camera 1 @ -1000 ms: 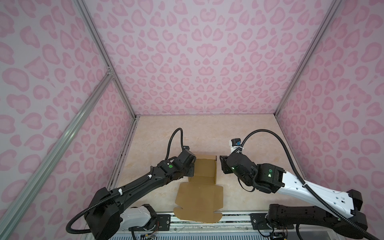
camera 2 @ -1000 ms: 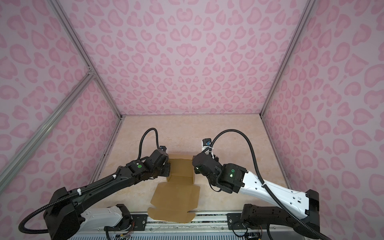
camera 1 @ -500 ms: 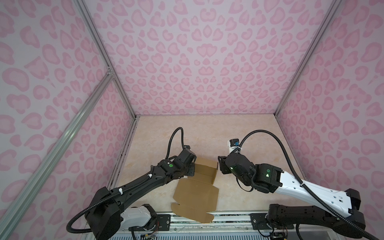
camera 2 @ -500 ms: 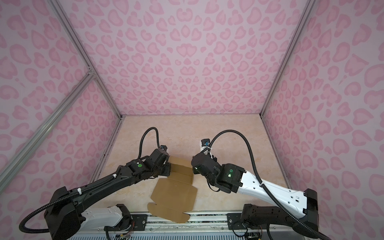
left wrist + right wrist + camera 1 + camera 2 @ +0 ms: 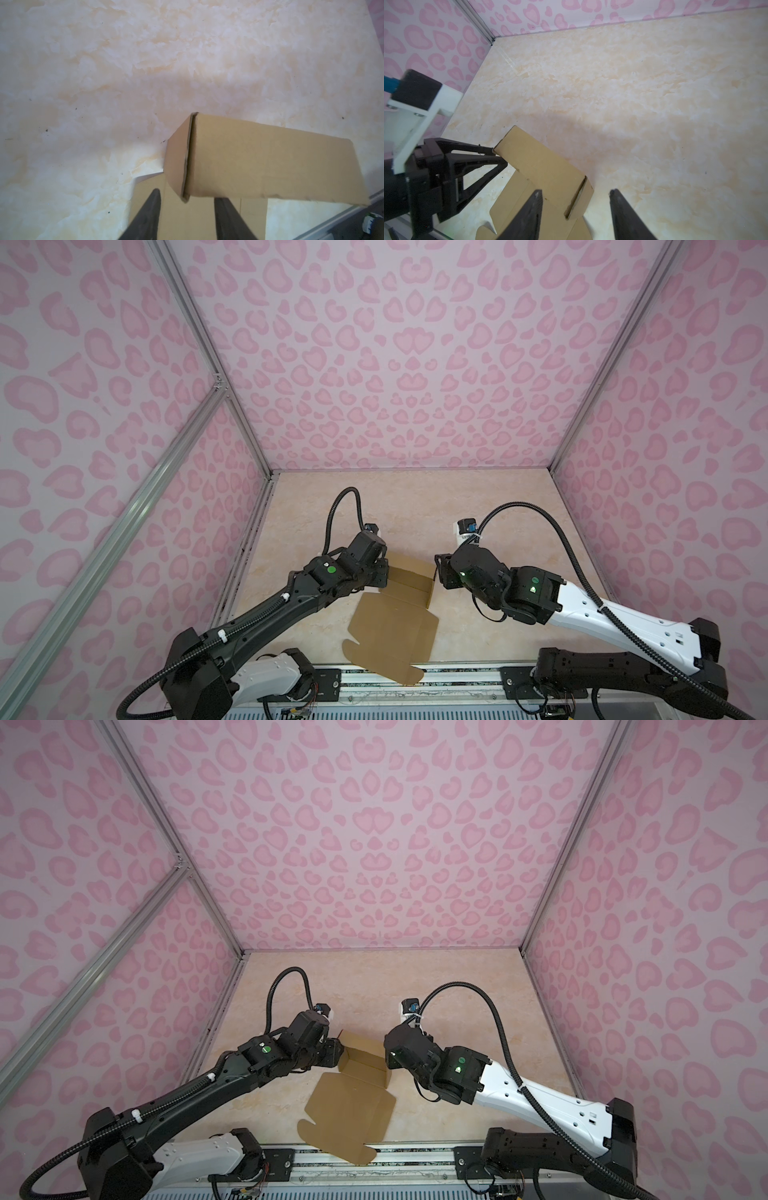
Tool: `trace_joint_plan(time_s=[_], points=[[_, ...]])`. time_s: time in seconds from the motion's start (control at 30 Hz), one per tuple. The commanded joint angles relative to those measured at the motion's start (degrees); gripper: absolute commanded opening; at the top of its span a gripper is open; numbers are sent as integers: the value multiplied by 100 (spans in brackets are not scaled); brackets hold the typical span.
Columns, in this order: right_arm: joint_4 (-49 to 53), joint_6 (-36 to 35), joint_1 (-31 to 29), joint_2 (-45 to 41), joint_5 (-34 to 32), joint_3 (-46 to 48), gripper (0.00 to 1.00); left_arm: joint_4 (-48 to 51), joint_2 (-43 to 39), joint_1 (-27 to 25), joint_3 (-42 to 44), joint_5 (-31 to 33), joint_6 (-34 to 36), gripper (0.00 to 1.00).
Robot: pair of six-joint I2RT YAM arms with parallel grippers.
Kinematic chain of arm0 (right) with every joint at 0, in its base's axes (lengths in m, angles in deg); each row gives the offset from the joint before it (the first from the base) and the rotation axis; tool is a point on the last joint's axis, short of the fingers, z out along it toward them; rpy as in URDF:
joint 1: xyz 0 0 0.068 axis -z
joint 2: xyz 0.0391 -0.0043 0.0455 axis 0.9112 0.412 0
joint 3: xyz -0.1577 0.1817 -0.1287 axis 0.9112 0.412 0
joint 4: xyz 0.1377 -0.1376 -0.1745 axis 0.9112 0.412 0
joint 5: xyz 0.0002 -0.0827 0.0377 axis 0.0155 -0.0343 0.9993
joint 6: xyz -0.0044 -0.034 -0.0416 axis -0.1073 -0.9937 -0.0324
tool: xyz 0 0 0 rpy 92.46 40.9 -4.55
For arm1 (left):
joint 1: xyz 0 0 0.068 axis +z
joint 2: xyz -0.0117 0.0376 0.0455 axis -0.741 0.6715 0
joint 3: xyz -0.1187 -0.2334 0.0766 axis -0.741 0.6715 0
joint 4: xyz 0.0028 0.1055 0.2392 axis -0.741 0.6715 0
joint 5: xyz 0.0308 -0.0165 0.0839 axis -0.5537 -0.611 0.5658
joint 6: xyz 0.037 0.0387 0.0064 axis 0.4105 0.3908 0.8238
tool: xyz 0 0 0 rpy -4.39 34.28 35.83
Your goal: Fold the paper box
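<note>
Jaws of the left gripper (image 5: 187,194) stand released, straddling the left end of the plain brown kraft cardboard paper box (image 5: 395,626); that half-folded box lies front and centre on the marbled beige bench (image 5: 415,506), its lid flap flat toward the near edge; jaws of the right gripper (image 5: 575,190) gape unclenched above its right end.

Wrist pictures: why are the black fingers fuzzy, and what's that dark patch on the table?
Left wrist view: the fingers look soft, likely too near the lens; right wrist view: the dark patch on the table is shadow beyond the paper box.
</note>
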Motion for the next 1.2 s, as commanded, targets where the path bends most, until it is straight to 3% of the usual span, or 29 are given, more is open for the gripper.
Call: trace_joint_plan(time_s=[0.0,0.13,0.33,0.53,0.73,1.17], points=[[-161,-253,88,162,747,-21,55,297,-191,22,-27,-347,111,48],[-123,-590,-68,502,1143,-234,54,428,-495,142,2,-288,64,51],[440,-1058,-637,909,373,-729,54,552,-1136,663,22,22,35,55],[672,-1598,-1049,1282,614,-1120,55,585,-1468,1155,81,146,37,57],[697,-1746,-1066,1659,1170,-1240,54,527,-1451,1355,227,22,-3,57],[1026,-1809,-760,2373,1630,-1607,55,526,-1361,1461,324,-83,1,57]])
